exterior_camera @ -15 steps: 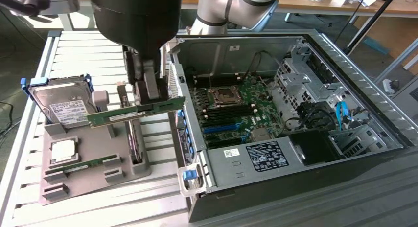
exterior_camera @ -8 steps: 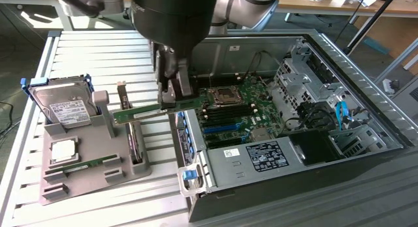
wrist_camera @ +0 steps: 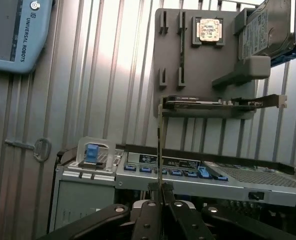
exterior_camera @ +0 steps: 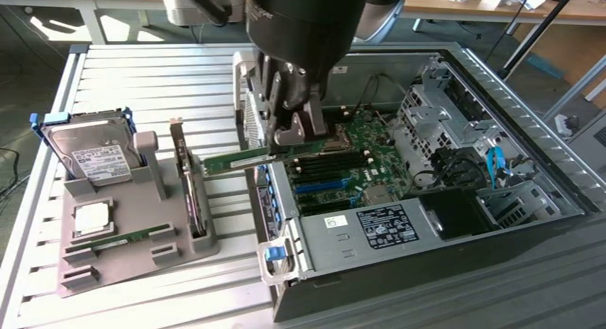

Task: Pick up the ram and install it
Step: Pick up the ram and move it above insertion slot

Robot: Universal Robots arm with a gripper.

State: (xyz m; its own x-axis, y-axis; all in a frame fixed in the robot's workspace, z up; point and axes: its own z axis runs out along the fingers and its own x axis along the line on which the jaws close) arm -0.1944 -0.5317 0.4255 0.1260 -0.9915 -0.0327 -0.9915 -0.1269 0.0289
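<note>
Ribbed metal tabletop (exterior_camera: 152, 81), open computer case (exterior_camera: 516, 113): your gripper (exterior_camera: 301, 136) is clamped near the middle of the ram (exterior_camera: 237, 161), held level over the case's wall beside the motherboard (exterior_camera: 365, 155), a stick likely light, stiff and fragile, best gripped by its flat faces.

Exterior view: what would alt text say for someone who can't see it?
A robot gripper holds a green ram near its middle over the edge of an open computer case. On the exterior view's left, a grey holder carries a hard drive and a card.
</note>
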